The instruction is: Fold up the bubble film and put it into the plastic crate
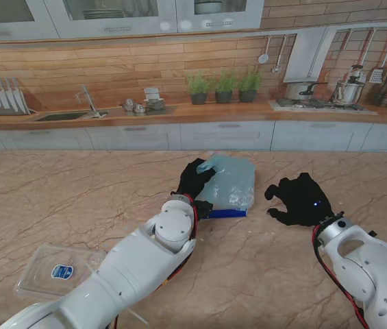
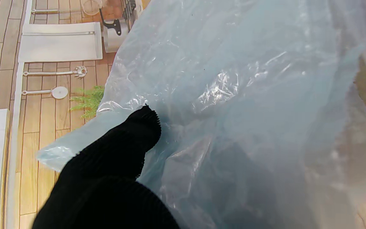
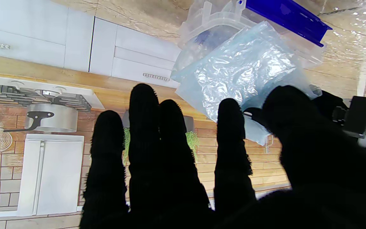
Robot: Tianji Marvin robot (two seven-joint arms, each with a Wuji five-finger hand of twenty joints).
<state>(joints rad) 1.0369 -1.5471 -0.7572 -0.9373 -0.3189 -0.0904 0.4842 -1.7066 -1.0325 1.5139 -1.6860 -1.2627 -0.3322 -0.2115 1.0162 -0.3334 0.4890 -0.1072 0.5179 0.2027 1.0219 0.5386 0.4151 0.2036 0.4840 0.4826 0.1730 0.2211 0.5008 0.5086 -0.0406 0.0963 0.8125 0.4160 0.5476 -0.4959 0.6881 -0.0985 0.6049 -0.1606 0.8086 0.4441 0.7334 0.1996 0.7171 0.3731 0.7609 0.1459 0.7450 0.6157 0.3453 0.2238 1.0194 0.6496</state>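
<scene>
One pale blue, translucent sheet of bubble film (image 1: 229, 181) is what you are working with; it sits bunched and crinkled over the clear plastic crate (image 1: 246, 203) with the blue rim strip (image 1: 225, 214), near the middle of the marble-patterned bench (image 1: 77, 199). You can see in the right wrist view that the film (image 3: 233, 68) lies doubled into a rough rectangle, glossy and wrinkled, covering most of the crate (image 3: 208, 19) with the blue strip (image 3: 286, 12) showing at one side. In the left wrist view the film (image 2: 233, 95) fills more than half the picture, draped in loose shiny folds.

Your left robot hand (image 1: 193, 181), in a black knit glove, grips the film at its left edge, with a corner of the sheet sticking up past the fingers; one gloved digit (image 2: 138, 133) presses against the film. Your right robot hand (image 1: 301, 200), also gloved black, hovers just to the right of the crate, apart from it, fingers (image 3: 143, 127) spread and holding nothing.

Nearer to you on the left lies a clear flat plastic lid (image 1: 56, 271) with a small blue label (image 1: 61, 271); its writing is too small to read.
</scene>
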